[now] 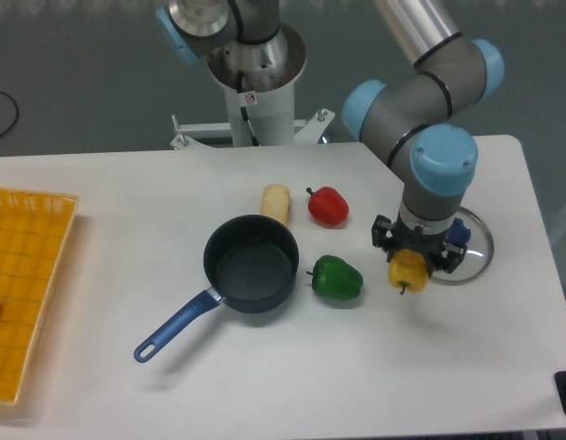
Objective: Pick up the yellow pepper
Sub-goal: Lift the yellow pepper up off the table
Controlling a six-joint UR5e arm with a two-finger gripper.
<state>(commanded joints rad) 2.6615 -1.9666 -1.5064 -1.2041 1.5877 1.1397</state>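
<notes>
"One arm is in view. Where does the yellow pepper (pixel 408 270) sit relative to the gripper (pixel 410 268)?"

"Directly between the fingers, not off to any side. The gripper points straight down and is closed around the pepper's upper body; the stem end tips downward and slightly toward the camera."

"Is it off the desk (pixel 374 367)?"

"It appears lifted, well clear of the desk. The green pepper (pixel 337 278) lies near, to the camera's left."
</notes>
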